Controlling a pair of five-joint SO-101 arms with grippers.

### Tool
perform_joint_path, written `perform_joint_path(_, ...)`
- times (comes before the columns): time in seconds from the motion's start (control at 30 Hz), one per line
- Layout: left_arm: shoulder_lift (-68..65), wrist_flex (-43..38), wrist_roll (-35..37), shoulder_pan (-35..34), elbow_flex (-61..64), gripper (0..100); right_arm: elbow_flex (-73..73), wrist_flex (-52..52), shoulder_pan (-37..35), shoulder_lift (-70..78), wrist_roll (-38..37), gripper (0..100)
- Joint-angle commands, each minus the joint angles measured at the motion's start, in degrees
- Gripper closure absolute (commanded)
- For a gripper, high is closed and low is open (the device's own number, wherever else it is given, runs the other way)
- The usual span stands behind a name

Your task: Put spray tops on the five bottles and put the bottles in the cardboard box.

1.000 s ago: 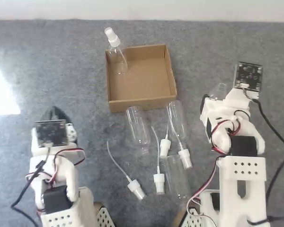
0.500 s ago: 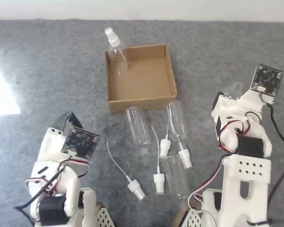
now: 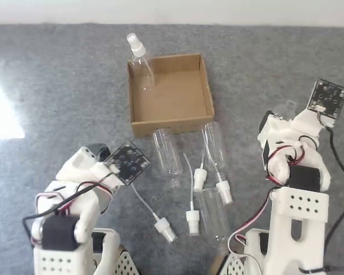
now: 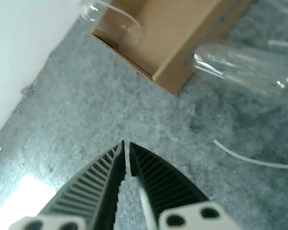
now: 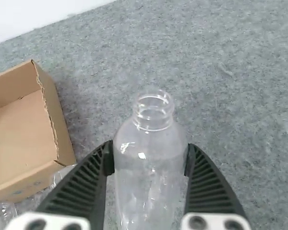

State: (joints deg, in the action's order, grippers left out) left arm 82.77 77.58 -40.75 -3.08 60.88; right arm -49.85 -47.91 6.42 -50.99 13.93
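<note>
My right gripper (image 5: pixel 148 152) is shut on a clear bottle (image 5: pixel 150 143) that has an open neck and no spray top; in the high view this bottle (image 3: pixel 281 109) is held at the right of the table. My left gripper (image 4: pixel 126 147) is shut on nothing, well above the carpet, pointing toward the cardboard box (image 4: pixel 182 33). A bottle with a spray top (image 3: pixel 140 66) leans in the box (image 3: pixel 171 114) at its far left corner. Three bare bottles (image 3: pixel 166 152) (image 3: pixel 214 143) (image 3: pixel 215 215) lie in front of the box. Among them lie several loose spray tops (image 3: pixel 199 179) with thin tubes.
Grey carpet covers the table. A white wall edge (image 3: pixel 172 11) runs along the far side. Both arm bases stand at the near edge, the left one (image 3: pixel 63 252) and the right one (image 3: pixel 292 229). A bright light patch (image 3: pixel 0 114) lies at far left.
The left arm has swung to the right, toward the lying bottles and the box front. The right arm has shifted a little to the right, still holding its bottle.
</note>
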Motion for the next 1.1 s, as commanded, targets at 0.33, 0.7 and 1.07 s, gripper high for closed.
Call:
perform_joint_path(0.33,-28.04,7.03,-22.59,2.46,-7.43,84,0.62,2.42,4.09,-1.19,0.53,90.4)
perform_joint_path(0.7,-43.78,10.73,-29.98,18.55,-7.87,84,0.7,3.21,6.64,-1.19,0.44,90.4)
perform_joint_path(1.07,-50.2,10.99,-29.89,31.74,-7.43,84,0.7,3.21,6.73,-1.19,0.44,90.4)
